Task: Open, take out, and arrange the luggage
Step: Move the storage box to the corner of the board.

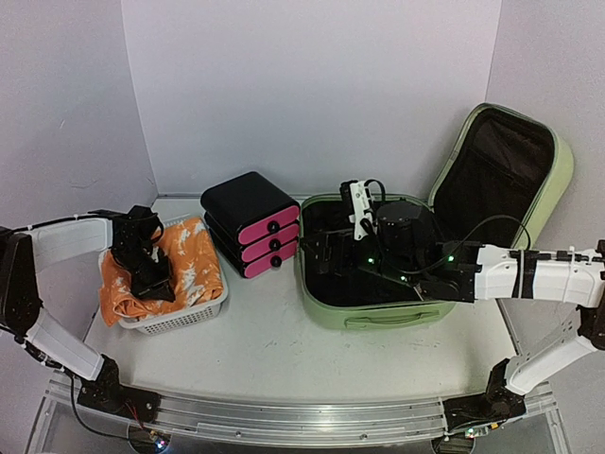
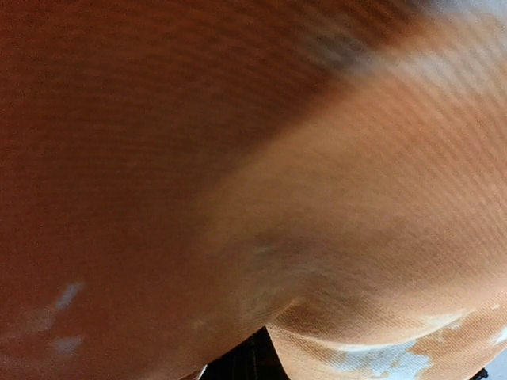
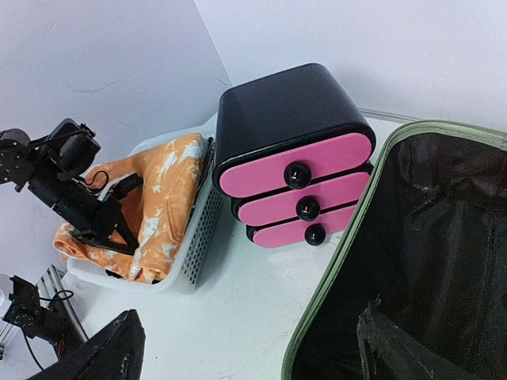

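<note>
Camera setup: one fixed overhead, two wrist-mounted.
Top external sits high at the near edge, looking down and forward over the whole bench (image 1: 274,312). Left wrist is pressed almost onto the orange cloth (image 2: 238,158); blurred fabric fills its frame. Right wrist sits low at the open luggage (image 3: 444,237), facing left across the bench. Top external and right wrist share the drawer box (image 3: 293,119), white basket (image 3: 198,237), cloth and luggage rim.

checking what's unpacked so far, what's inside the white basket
An orange-and-white cloth fills the basket, spilling over its rim, with the left gripper down on it. Anything beneath the cloth is covered and cannot be seen.
</note>
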Robot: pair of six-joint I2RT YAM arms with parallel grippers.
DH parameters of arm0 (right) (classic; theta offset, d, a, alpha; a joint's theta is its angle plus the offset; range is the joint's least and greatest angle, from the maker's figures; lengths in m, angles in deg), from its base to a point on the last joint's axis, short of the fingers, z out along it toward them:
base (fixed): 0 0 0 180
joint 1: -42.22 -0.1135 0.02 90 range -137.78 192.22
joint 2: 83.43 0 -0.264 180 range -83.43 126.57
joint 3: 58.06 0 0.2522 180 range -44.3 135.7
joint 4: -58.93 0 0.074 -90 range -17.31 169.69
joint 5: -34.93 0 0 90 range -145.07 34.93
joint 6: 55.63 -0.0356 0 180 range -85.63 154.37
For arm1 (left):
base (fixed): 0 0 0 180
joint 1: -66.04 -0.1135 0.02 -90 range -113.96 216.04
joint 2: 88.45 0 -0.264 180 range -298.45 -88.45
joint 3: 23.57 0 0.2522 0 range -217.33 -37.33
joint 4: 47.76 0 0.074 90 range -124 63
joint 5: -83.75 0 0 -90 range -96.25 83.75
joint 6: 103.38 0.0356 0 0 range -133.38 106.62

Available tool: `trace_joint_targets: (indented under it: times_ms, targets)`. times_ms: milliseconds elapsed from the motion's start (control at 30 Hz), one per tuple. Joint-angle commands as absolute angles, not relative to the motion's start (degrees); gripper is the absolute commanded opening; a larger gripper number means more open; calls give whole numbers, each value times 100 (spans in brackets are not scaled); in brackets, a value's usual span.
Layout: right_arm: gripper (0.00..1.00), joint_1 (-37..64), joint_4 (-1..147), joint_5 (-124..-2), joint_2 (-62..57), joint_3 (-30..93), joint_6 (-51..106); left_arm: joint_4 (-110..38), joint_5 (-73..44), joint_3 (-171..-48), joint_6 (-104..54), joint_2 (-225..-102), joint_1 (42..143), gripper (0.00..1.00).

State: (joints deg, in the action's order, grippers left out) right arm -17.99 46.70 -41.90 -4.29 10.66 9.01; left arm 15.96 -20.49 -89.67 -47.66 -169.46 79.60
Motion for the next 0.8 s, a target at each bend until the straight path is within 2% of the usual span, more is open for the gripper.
trace_joint_targets:
  times_ms: [0,200,300,433,533,767]
  targets:
    - [93,-1823,4689,-4026,-700,1063,991,1165,-1443,-9161,-3839,-17406,7546,0]
    - [93,-1822,4738,-4074,-720,1053,964,1464,-1160,-9419,-3509,-17307,7173,0]
    - [93,-1822,4747,-4058,-746,1009,950,1807,-901,-9633,-3440,-16986,7175,4]
    - [93,-1819,4749,-4035,-713,1005,937,2245,-679,-9849,-3325,-16537,7175,13]
    - [93,-1816,4751,-4052,-635,1055,938,2545,-874,-10049,-3239,-16228,7300,32]
    - [93,-1819,4735,-4130,-453,1200,929,3027,-814,-10605,-3801,-15595,8355,38]
